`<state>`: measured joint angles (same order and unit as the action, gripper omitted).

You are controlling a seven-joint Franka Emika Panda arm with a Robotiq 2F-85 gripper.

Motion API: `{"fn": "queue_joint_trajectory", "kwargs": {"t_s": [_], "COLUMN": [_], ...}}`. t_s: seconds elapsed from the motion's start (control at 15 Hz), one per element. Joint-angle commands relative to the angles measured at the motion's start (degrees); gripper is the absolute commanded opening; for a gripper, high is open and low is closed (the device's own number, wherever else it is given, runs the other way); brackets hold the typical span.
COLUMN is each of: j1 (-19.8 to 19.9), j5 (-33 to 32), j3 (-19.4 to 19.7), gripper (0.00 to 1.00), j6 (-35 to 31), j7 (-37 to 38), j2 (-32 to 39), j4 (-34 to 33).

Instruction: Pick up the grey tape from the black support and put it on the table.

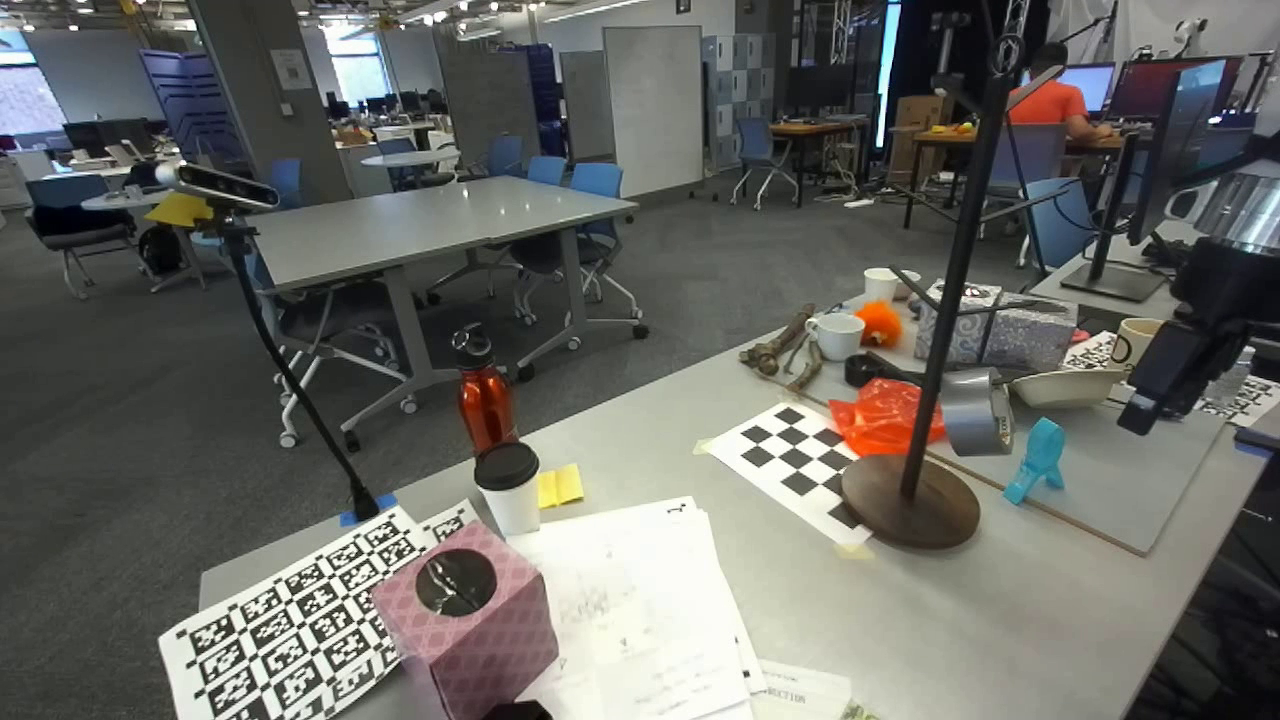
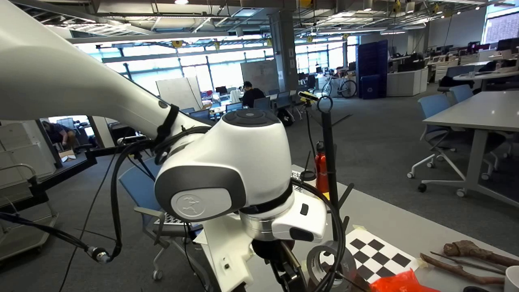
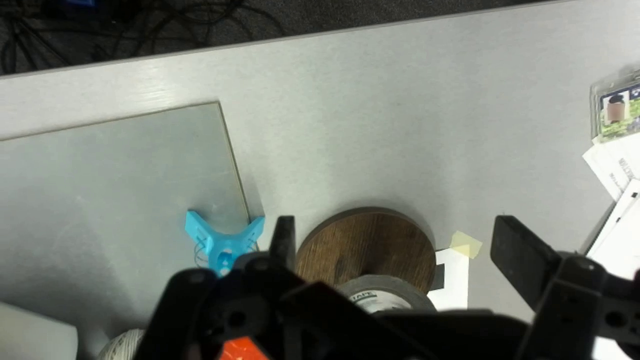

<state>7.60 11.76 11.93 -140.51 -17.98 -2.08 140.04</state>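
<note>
The pincer (image 3: 394, 235) is hanging over the table (image 1: 1020, 620), its two fingers (image 3: 517, 252) standing wide apart. Above it, in an exterior view, the white arm (image 2: 243, 162) is bending downward. In the wrist view the brown round base (image 3: 380, 237) of the black stand (image 1: 969, 215) is showing between the fingers, and part of the grey tape (image 3: 395, 284) is showing over that base, the rest disappearing behind the pincer's dark parts. In an exterior view a gap is separating the pincer from the tape. The tape is hanging right beside the stand's upright pole, above the base; exactly what is carrying it is not showing clearly. Just beside the base a checkered sheet (image 1: 785, 450) is lying on the table, with an orange plastic bag (image 1: 880, 418) sitting crumpled at its edge. A blue clip (image 1: 1042, 455) is standing at the edge of a grey board (image 1: 1120, 490) near the base, and a shallow pale bowl (image 1: 1065, 388) is sitting farther along. Beyond these, brown sticks (image 1: 775, 352), a white mug (image 1: 838, 338) and a fluffy orange ball (image 1: 880, 325) are lying close together. Toward another end of the table a pink tissue box (image 1: 490, 640) is standing beside loose papers (image 1: 630, 600), a lidded paper cup (image 1: 510, 492) is standing near the papers' corner, and a red bottle (image 1: 487, 405) is rising just behind the cup. In the background a person in orange (image 1: 1058, 105) is sitting at a desk (image 1: 950, 138)
</note>
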Motion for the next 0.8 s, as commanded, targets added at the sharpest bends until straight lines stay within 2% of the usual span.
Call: {"fn": "queue_joint_trajectory", "kwargs": {"t_s": [0.0, 0.4, 0.47, 0.53, 0.73], "j1": [1.48, 3.03, 3.29, 2.94, 3.28], "j5": [3.38, 4.03, 4.04, 2.44, 2.43], "j3": [0.68, 2.04, 2.19, 1.48, 1.72], "gripper": [1.00, 1.00, 1.00, 1.00, 1.00], "j6": [2.57, 4.17, 4.31, 2.50, 2.56], "j7": [-8.81, -19.79, -20.60, -16.79, -18.17], "j2": [0.17, 1.35, 1.47, 0.11, 0.43], "j4": [-2.72, -4.38, -4.49, -2.58, -2.73]}}
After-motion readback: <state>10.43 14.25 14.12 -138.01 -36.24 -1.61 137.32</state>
